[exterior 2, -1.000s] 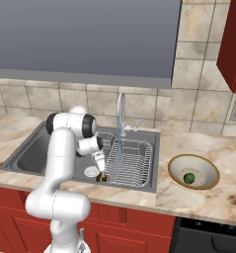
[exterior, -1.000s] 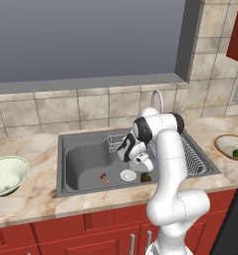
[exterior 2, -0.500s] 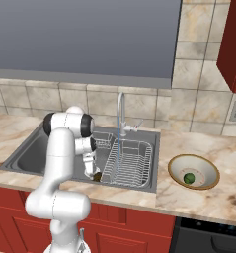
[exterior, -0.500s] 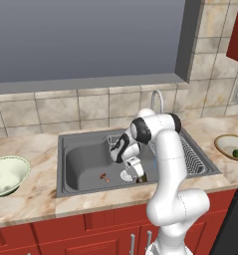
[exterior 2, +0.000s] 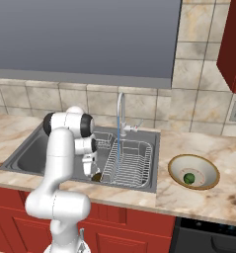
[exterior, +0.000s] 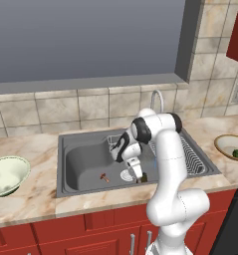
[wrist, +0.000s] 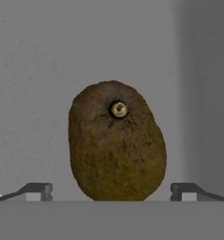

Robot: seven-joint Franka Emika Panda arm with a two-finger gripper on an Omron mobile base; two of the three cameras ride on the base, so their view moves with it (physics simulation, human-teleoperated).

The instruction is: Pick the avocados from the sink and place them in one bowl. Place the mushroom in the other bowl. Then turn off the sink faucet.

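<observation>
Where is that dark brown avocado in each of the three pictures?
Left base view: the dark avocado lies on the sink floor near its front wall, just right of the white drain.
Right base view: a dark spot below the arm, beside the wire rack.
Hand view: centre, large.
Shared landmark: the faucet, behind the sink.

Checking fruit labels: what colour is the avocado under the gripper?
Dark olive-brown avocado, clearest in the hand view.
</observation>
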